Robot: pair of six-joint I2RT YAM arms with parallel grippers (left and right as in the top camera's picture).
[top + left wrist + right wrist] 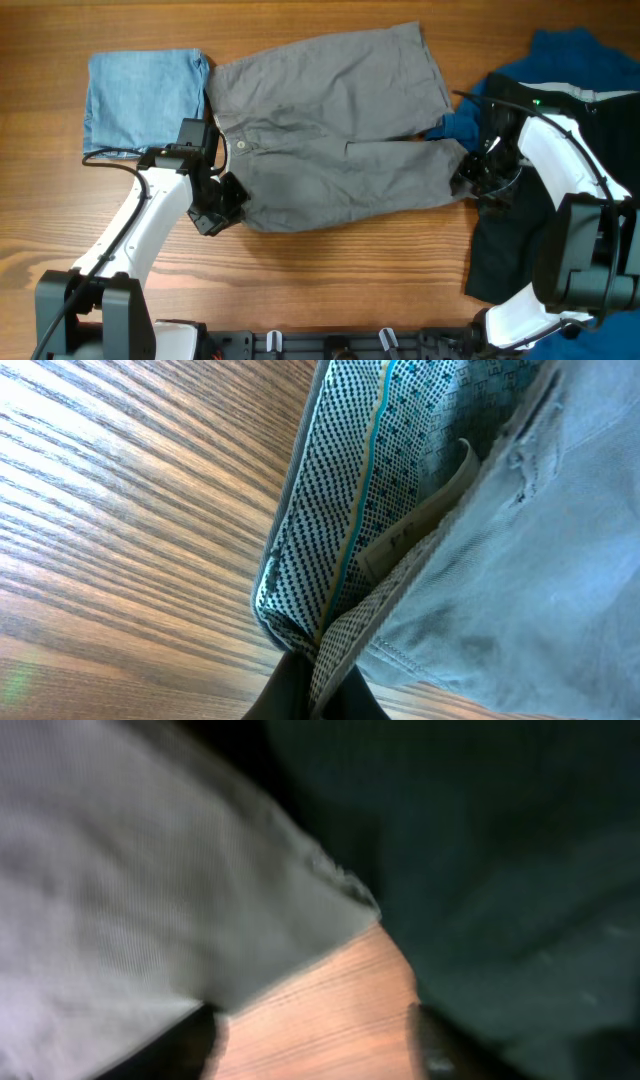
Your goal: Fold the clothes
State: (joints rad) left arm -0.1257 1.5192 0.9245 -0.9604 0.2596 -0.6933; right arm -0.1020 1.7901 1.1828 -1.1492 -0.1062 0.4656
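A warm brown wooden table (350, 280) with long streaky grain fills the whole background, evenly lit.

The wood-grain bench (330, 290) carries grey shorts (330, 130) spread flat across its middle, waistband to the left. A folded light-blue denim piece (140, 95) lies just beside that waistband at the far left. A royal-blue piece (570, 60) and a black piece (500, 250) lie at the right.

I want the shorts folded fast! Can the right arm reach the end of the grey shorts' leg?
Probably yes. The right gripper is open right beside the grey shorts' leg hem, with nothing lying over it; the black garment lies beside.
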